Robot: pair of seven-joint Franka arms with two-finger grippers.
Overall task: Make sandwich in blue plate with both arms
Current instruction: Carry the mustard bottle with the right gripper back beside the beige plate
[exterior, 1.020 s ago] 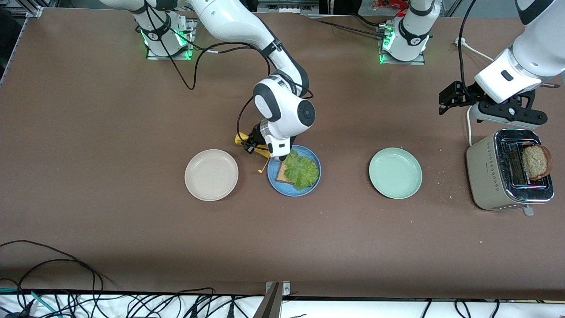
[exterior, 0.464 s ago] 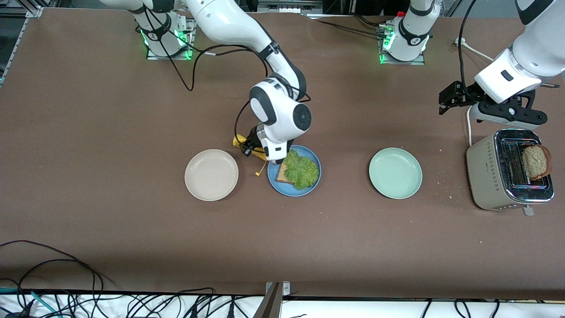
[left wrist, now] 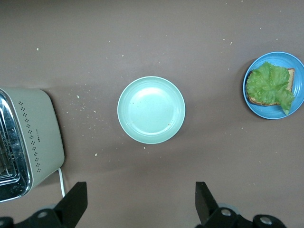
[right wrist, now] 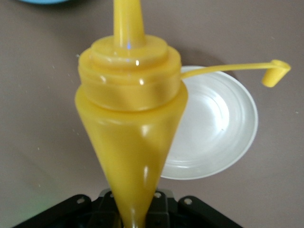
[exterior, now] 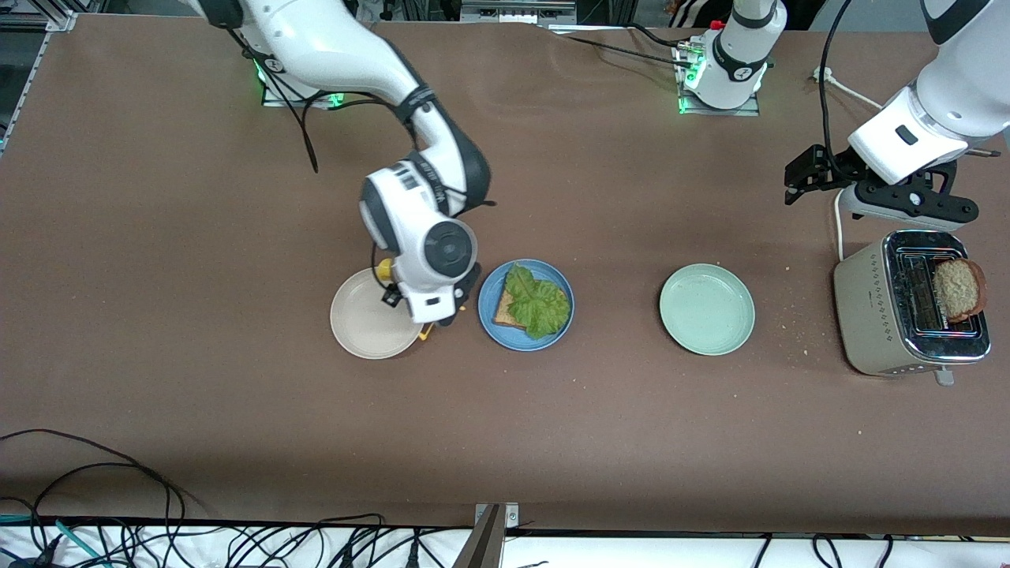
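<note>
Right hand [exterior: 426, 319] w/ yellow bottle [right wrist: 130, 118]

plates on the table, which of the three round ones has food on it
The round sky-blue plate, between the beige plate and the pale green plate: it holds brown bread under lettuce; both others are bare.

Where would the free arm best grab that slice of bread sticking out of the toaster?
Probably by the top half of the bread slice, which stands upright out of the toaster slot. Coming straight down from above, the open left gripper could close on its two flat faces; the lower half is hidden inside the slot.
</note>
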